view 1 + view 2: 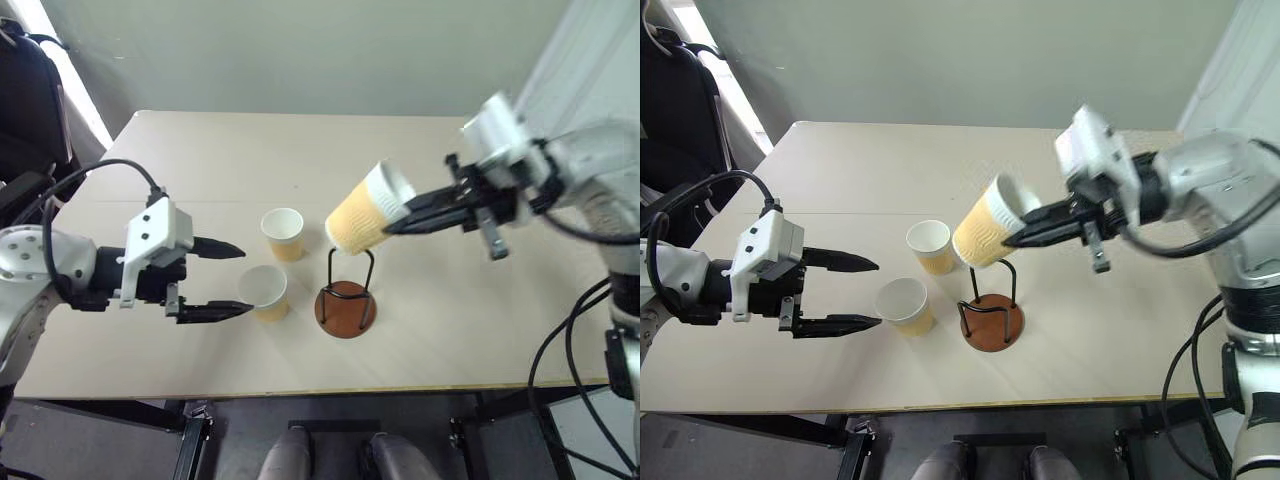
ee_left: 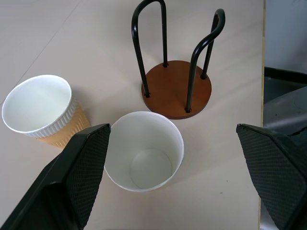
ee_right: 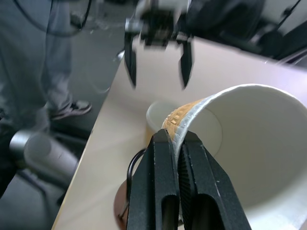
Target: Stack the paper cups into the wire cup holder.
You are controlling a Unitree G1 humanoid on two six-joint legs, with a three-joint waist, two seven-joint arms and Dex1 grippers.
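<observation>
Hovering with fingers spread wide, the left gripper [image 1: 232, 280] flanks the nearer paper cup [image 1: 265, 292], beside a second cup [image 1: 283, 233]. Rightward stands the wire cup holder [image 1: 346, 297]; above it, the right gripper [image 1: 400, 218] pinches a tilted cup's [image 1: 366, 210] rim.

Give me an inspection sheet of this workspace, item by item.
Surface: beige table, flat, bare apart from the job's things.
Job's things: wire cup holder upright, no cup in it; two paper cups standing, far cup, near cup; third cup lifted, tilted over the holder.
Clutter: nothing seen.
Grippers: left gripper open beside the near cup; right gripper shut on the third cup's rim.
Cables: black cable hangs by the right arm.
Surroundings: grey wall; a person's legs beside the table.
</observation>
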